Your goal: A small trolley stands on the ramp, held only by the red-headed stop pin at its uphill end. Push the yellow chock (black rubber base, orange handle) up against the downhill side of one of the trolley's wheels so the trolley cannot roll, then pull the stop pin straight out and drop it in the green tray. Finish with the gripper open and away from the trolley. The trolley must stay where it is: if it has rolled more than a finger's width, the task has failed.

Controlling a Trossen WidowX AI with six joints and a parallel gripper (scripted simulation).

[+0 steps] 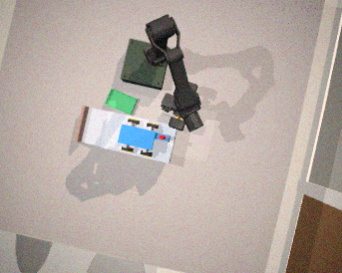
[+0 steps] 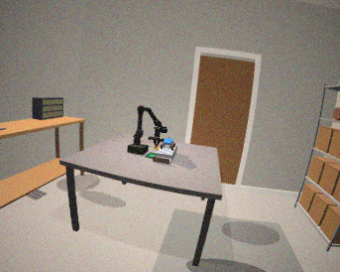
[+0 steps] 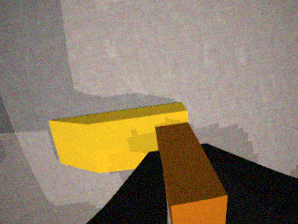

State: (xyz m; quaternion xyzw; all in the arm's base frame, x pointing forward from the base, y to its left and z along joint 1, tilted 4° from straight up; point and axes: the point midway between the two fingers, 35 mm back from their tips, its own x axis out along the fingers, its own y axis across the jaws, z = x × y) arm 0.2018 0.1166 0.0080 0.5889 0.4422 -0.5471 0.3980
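The yellow chock [image 3: 95, 142] [image 1: 177, 118] stands beside the ramp's uphill end, on the robot's side; its orange handle [image 3: 192, 167] points toward the wrist camera. My gripper [image 3: 178, 158] [image 1: 183, 122] is shut on that handle, with a dark finger against each side. The chock's black base is not clearly seen. The blue trolley [image 1: 137, 137] [image 2: 169, 142] stands on the pale ramp [image 1: 97, 128]. The red-headed stop pin [image 1: 163, 137] is at its uphill end. The green tray [image 1: 121, 101] [image 2: 151, 156] lies beside the ramp, near the robot's base.
The dark robot base [image 1: 145, 65] [image 2: 138, 148] stands behind the tray. A brown end board [image 1: 83, 125] closes the ramp's downhill end. The ramp and trolley are close beside the gripper. The grey table [image 2: 123, 166] carries everything.
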